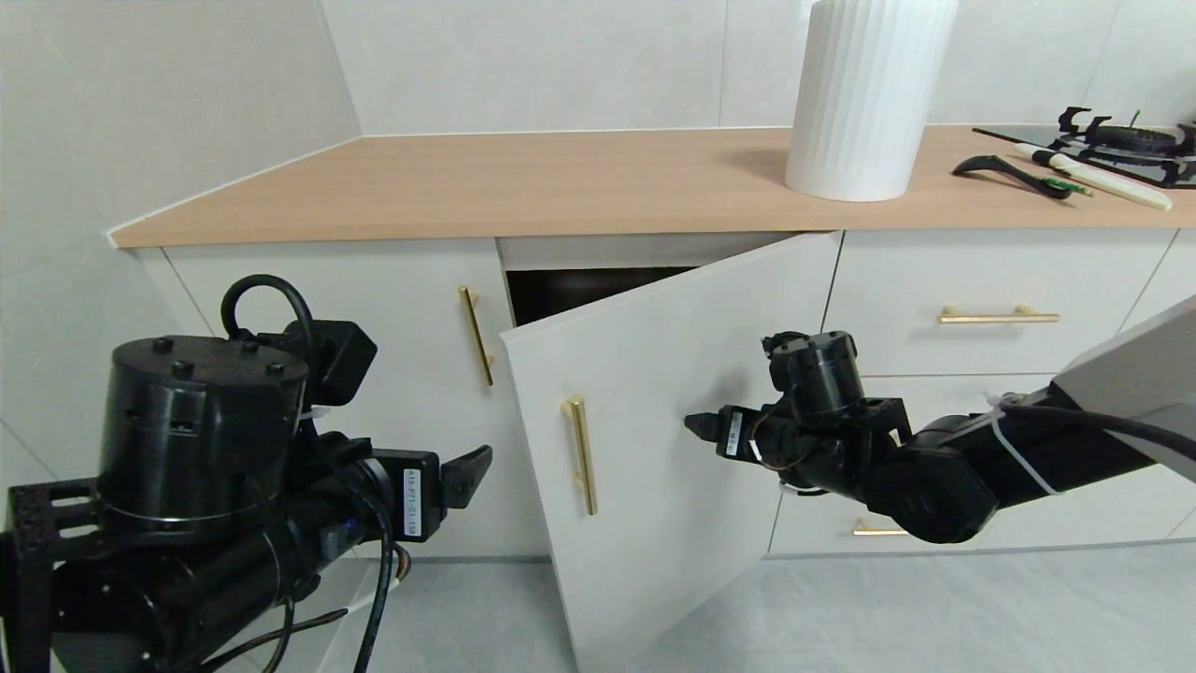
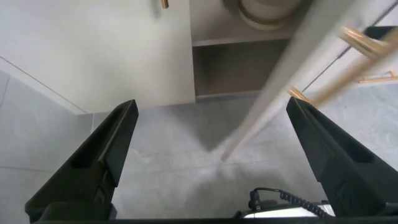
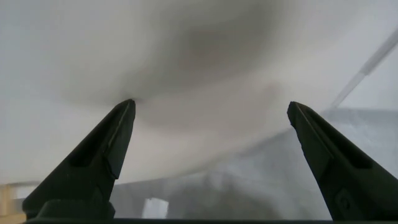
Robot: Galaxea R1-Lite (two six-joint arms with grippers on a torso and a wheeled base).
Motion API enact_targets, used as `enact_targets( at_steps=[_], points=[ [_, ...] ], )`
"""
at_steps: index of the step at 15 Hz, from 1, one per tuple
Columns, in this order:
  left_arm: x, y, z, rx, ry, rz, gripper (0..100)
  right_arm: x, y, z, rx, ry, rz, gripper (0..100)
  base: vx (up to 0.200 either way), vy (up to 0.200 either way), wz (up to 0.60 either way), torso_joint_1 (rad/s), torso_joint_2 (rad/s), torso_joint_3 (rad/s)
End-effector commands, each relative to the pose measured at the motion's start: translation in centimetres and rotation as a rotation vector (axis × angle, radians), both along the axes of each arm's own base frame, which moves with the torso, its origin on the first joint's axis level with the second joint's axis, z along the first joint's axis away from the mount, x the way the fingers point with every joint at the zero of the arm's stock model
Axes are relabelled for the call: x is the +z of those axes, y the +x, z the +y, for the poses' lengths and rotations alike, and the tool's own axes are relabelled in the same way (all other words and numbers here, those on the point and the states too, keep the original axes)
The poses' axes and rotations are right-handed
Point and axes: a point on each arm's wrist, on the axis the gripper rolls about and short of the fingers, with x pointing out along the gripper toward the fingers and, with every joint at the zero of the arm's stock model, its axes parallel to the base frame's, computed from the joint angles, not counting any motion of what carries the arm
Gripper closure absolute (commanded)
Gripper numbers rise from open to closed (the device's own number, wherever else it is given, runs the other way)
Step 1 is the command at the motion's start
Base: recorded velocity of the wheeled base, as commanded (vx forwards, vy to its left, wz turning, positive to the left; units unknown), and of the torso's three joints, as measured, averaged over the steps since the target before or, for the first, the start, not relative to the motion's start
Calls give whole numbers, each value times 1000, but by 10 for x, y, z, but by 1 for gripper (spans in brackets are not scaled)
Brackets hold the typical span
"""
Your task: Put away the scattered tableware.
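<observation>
On the wooden counter at the far right lie a black ladle and a white-handled utensil. Below the counter, a white cabinet door with a gold handle stands partly open. My right gripper is open and empty, its tips close to the door's outer face. My left gripper hangs low to the left of the door, open and empty. Past it, the cabinet's inner shelf carries a pale round dish.
A tall white ribbed vase stands on the counter near the middle right. A black stove burner sits at the far right edge. Drawers with gold handles lie right of the open door. A closed door with a gold handle is on the left.
</observation>
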Motion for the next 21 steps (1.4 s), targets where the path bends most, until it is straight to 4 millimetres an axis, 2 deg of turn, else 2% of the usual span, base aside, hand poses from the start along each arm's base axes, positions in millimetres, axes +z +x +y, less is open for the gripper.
enact_targets(
  at_steps=[1, 8, 13, 21],
  points=[
    [0, 0, 1, 2, -1, -1, 0, -4, 9, 6, -32, 29, 1, 0, 0, 0, 0, 0, 0, 0],
    [-1, 0, 0, 2, 1, 2, 0, -8, 45, 9, -221, 92, -125, 0, 0, 0, 0, 0, 0, 0],
    [-3, 0, 0, 1, 6, 9, 0, 1, 62, -5, -303, 102, -169, 0, 0, 0, 0, 0, 0, 0],
    [-4, 0, 0, 2, 10, 13, 0, 3, 72, -15, -351, 103, -186, 0, 0, 0, 0, 0, 0, 0]
  ],
)
